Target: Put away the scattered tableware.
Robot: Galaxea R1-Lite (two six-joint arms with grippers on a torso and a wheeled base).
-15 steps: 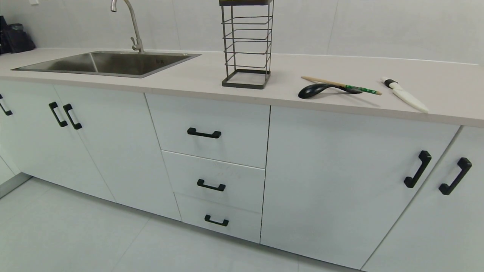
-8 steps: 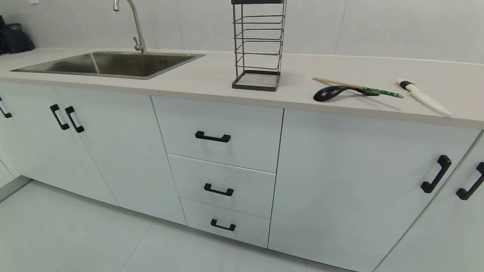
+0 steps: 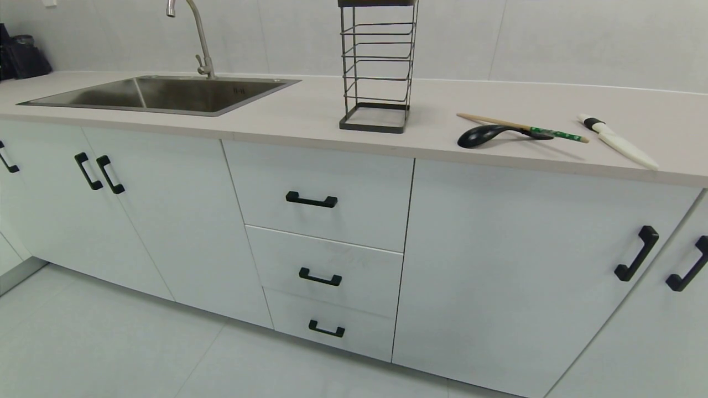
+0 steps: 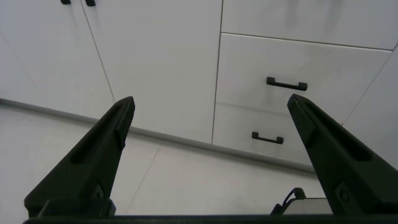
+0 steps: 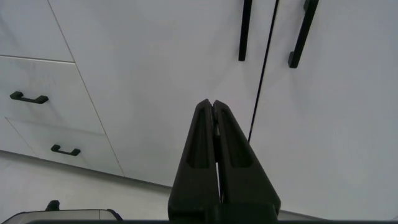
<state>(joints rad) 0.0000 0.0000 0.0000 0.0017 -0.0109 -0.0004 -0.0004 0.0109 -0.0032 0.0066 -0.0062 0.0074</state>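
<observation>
Countertop: pale stone-look kitchen countertop [image 3: 310, 110] over white cabinet fronts with black bar handles.
Holder: tall black wire rack with a square base [image 3: 376, 66], upright mid-counter, near the front edge, nothing in it.
Spoon: glossy black plastic spoon [image 3: 487, 135], lying towards the counter's right end, close to the front edge, bowl towards the rack.
Chopsticks: slim wooden chopsticks with a green-patterned end [image 3: 522, 128], just behind the spoon; the spoon's handle tip meets them. One stick or a pair, cannot tell.
Knife: white-bladed knife with a black band at the handle [image 3: 617, 142], farthest right, apart from the spoon and angled towards the front edge.
Sink: stainless steel basin [image 3: 160, 93] with a curved tap [image 3: 193, 33], at the counter's left end.
Left gripper [image 4: 211, 102]: jaws spread wide, holding nothing, low before the drawer fronts.
Right gripper [image 5: 213, 109]: jaws pressed together, holding nothing, low before the cabinet doors.
Step in hand: approach, by judgement; all three pieces lie loose and nothing is in the rack.
Handling advice: square up to the right end, lift an arm above counter height, part the right jaws before descending. Take the spoon by its handle, which stands clear of the surface. Grip the knife across the handle, drawing away from the front edge. Lower each piece upright through the rack's open top.
</observation>
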